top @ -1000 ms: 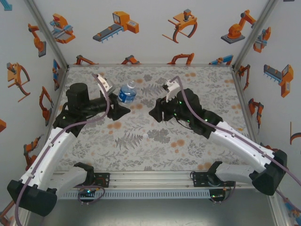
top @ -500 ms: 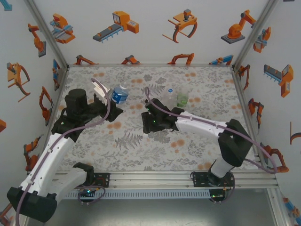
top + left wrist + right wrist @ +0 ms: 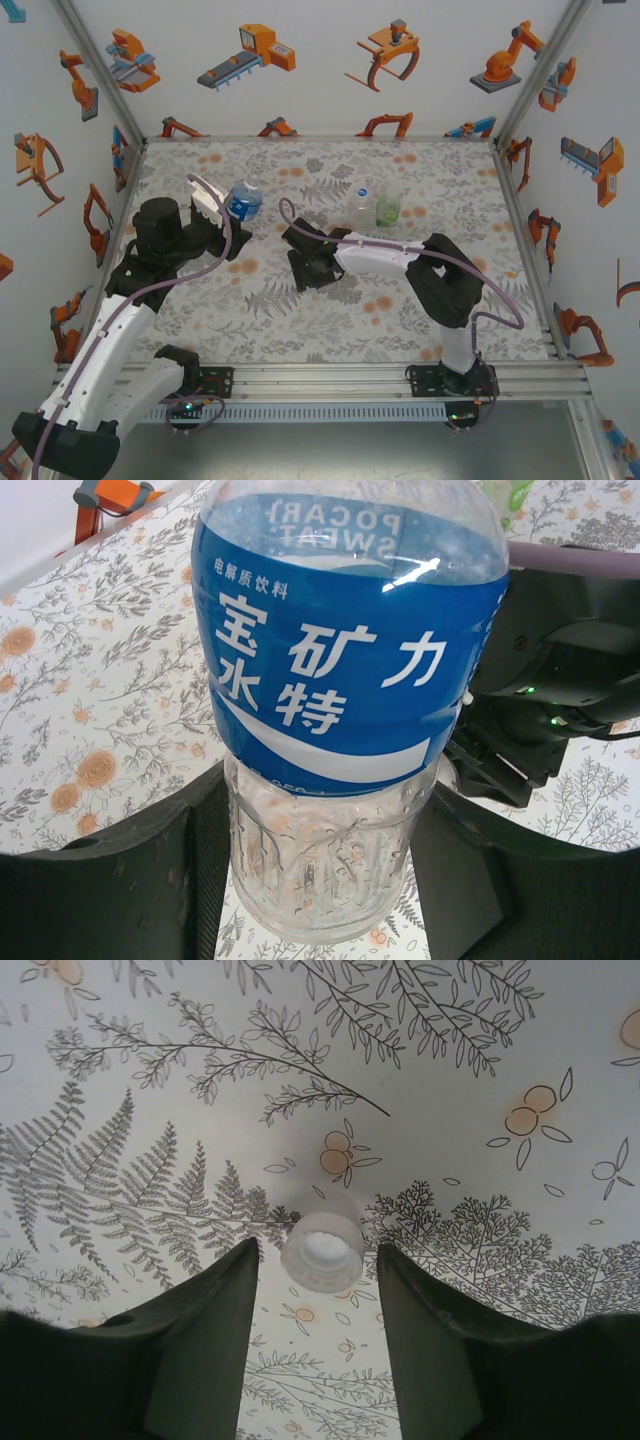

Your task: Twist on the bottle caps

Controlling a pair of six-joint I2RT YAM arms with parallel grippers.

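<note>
Top external view: the left gripper (image 3: 228,212) is clamped on the blue-labelled see-through plastic bottle (image 3: 244,201) at the far left of the fern-printed white table (image 3: 300,330). The right gripper (image 3: 300,265) points down near the table's middle.
Left wrist view: both dark fingers (image 3: 140,880) press against the ribbed clear lower body of the blue-labelled bottle (image 3: 340,680).
Right wrist view: the right gripper (image 3: 318,1260) has its jaws apart, straddling the small round whitish plastic cap (image 3: 322,1250). The cap lies on the table with a sliver of tabletop showing on each side, so it is not gripped.
Other bottles: the colourless see-through plastic bottle (image 3: 362,207) and the green-tinted see-through plastic bottle (image 3: 388,209) stand just beside each other beyond the right arm, well apart from both grippers.
Done so far: by the look of it the task is at an early stage. One bottle is secured for capping, and its cap is lined up but not yet picked.
Left to do: probably close on the cap, lift it, carry it to the held bottle's neck and twist it on, then deal with the remaining bottles.
Hidden or unclear: the held bottle's neck is cut off in the left wrist view and too small from above to show whether it is bare. That bottle is lifted clear of the table. The colourless bottle is capped, but the green-tinted bottle's top is too small to judge capped or open.
</note>
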